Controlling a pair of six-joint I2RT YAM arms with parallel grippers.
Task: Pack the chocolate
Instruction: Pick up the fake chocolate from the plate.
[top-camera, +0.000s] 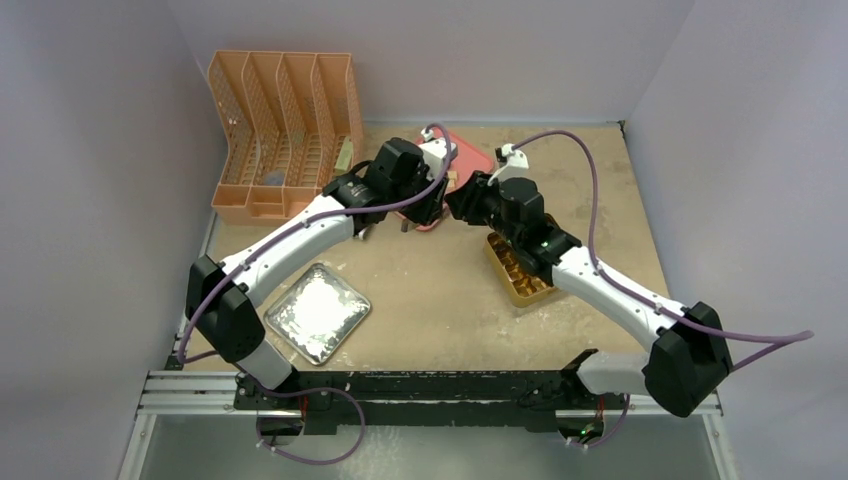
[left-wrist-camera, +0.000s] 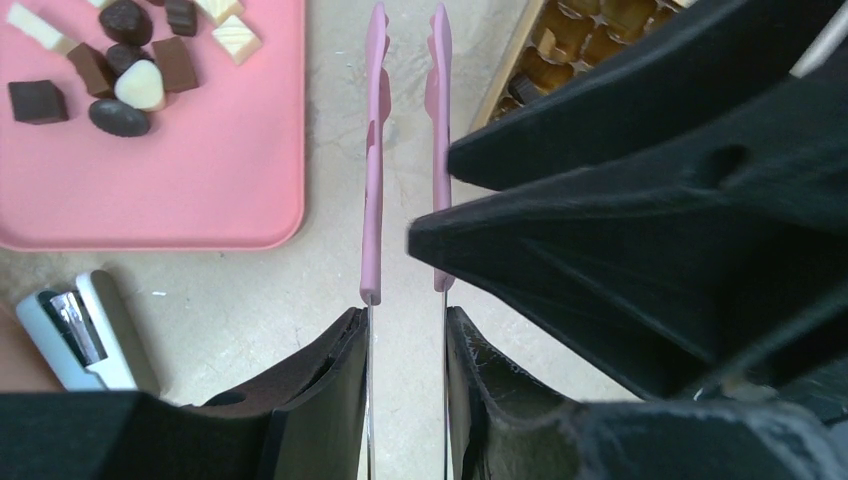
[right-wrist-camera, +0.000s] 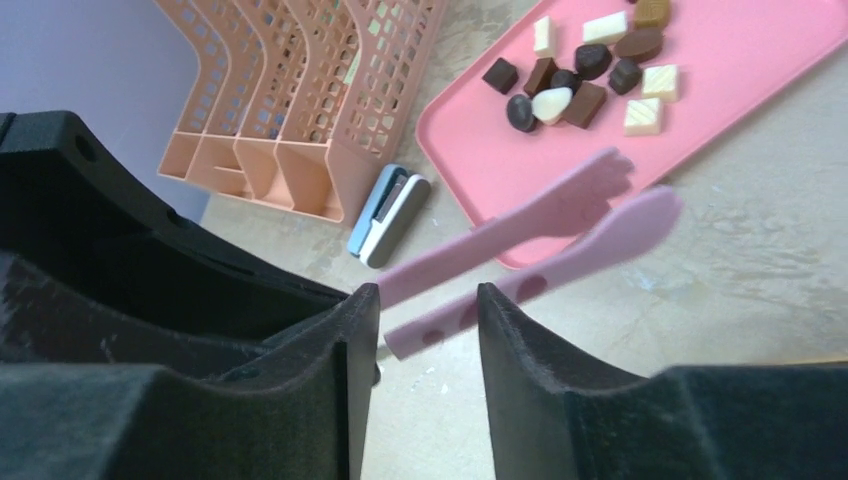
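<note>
Left wrist: left gripper (left-wrist-camera: 405, 315) grasping pink tongs (left-wrist-camera: 372, 150); chocolate (left-wrist-camera: 140, 85) lies left of tips; right gripper (right-wrist-camera: 428, 295) grip cannot tell.

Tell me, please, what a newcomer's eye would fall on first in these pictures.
The pink tongs stand out first, toward the far middle of the table. They are clamped in the left gripper, with the right gripper set around them from the opposite side. Beside them lies the pink tray, with the chocolate clustered on it.
</note>
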